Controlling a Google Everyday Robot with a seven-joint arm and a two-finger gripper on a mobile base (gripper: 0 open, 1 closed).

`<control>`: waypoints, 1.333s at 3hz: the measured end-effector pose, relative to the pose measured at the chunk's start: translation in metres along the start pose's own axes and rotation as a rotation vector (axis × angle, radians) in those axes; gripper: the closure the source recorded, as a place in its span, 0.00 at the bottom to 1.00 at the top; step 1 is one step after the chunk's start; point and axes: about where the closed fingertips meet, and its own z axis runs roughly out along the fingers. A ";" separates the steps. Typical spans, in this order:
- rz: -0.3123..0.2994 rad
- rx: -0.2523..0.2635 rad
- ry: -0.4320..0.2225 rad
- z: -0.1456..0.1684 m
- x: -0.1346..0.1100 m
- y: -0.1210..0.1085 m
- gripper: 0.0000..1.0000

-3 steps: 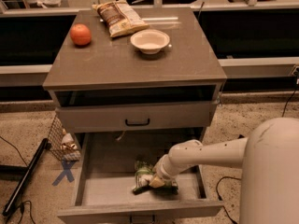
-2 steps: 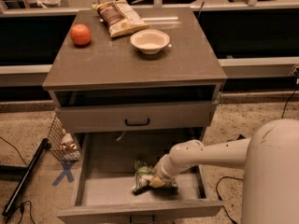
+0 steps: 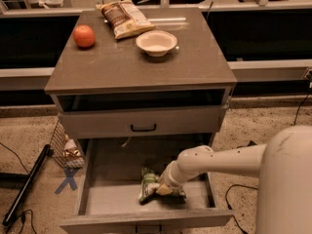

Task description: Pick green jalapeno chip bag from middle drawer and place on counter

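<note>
The middle drawer (image 3: 112,199) is pulled open at the bottom of the cabinet. The green jalapeno chip bag (image 3: 147,184) lies on its pale floor, right of centre. My white arm reaches in from the right, and my gripper (image 3: 162,189) is down at the bag's right side, touching it. The counter (image 3: 136,62) is the grey-brown slab on top of the cabinet.
On the counter stand an orange fruit (image 3: 84,35), a brown-and-tan chip bag (image 3: 124,17) and a white bowl (image 3: 156,42). The upper drawer front has a black handle (image 3: 143,127). A wire basket (image 3: 65,145) and a black pole (image 3: 27,184) are on the floor to the left.
</note>
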 end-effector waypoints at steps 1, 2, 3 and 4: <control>-0.016 0.034 -0.083 -0.041 -0.004 0.000 1.00; -0.040 0.038 -0.239 -0.109 -0.045 0.003 1.00; -0.089 0.074 -0.425 -0.193 -0.054 0.011 1.00; -0.075 0.146 -0.520 -0.245 -0.028 0.011 1.00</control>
